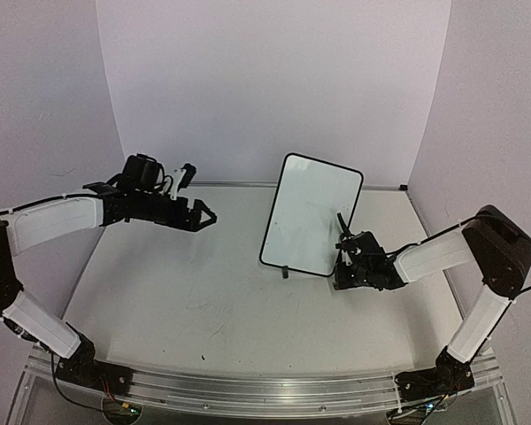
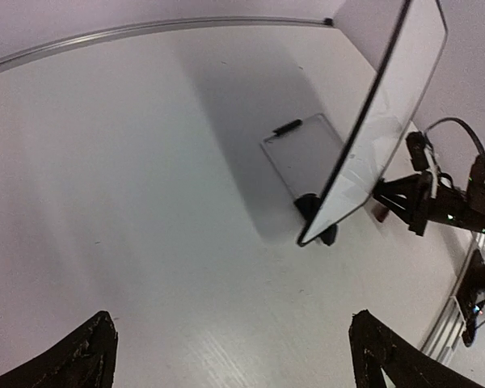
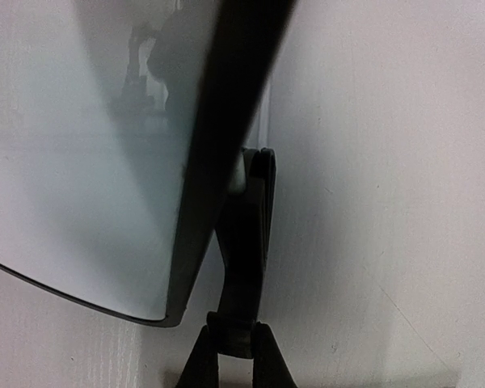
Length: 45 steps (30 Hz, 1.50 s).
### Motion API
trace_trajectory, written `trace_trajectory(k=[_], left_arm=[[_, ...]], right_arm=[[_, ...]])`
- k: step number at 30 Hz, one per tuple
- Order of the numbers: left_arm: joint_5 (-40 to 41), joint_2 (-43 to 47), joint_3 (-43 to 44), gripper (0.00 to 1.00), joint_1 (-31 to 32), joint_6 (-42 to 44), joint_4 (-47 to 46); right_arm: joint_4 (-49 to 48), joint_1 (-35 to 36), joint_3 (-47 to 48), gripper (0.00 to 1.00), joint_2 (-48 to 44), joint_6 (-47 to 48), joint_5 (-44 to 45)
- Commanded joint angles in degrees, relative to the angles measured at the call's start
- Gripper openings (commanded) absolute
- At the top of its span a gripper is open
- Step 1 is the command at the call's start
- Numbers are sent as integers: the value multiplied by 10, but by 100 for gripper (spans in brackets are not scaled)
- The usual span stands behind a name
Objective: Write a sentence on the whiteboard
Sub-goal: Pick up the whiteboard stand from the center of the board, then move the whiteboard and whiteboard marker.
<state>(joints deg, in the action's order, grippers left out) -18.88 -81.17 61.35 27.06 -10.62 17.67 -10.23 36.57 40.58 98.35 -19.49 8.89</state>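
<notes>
On the desk, right of centre: whiteboard (image 1: 310, 212) upright, blank.
Right gripper (image 3: 236, 354) pinched narrow on its black foot (image 3: 246, 242); left gripper (image 1: 203, 214) wide, well apart. Could tip or skid if tugged sideways.

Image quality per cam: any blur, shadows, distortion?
Top external: sharp, evenly lit. Left wrist: wide-angle bending; soft shadow on the table beside the whiteboard. Right wrist: too close, whiteboard edge blurred and dark, faint reflections on its face.
</notes>
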Motion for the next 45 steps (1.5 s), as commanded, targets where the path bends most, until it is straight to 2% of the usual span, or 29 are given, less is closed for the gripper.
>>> trace_trajectory(k=[1, 7, 16, 20, 27, 31, 34, 37, 45], left_arm=[[-97, -107, 80, 99, 75, 4, -99], [-132, -255, 192, 99, 110, 55, -97], [-135, -334, 275, 98, 110, 98, -87], [-155, -348, 295, 74, 110, 104, -81], [-170, -317, 262, 54, 110, 94, -111], [-174, -304, 252, 30, 110, 92, -103], [-163, -276, 212, 13, 111, 83, -129], [-154, -246, 166, 1, 111, 73, -151], [-105, -143, 23, 0, 115, 49, -218]], right_arm=[[-1, 19, -12, 6, -15, 1, -3], [-1, 36, -17, 1, -26, 2, 5], [16, 50, -7, 0, -34, 14, 11], [25, 54, -3, 0, -37, 18, 8], [37, 68, 2, 0, -35, 17, 7], [48, 83, 11, 0, -28, 9, 15], [50, 95, 15, 0, -28, -9, 23], [53, 110, 22, 0, -28, -33, 30], [76, 169, 45, 0, -20, -113, 74]])
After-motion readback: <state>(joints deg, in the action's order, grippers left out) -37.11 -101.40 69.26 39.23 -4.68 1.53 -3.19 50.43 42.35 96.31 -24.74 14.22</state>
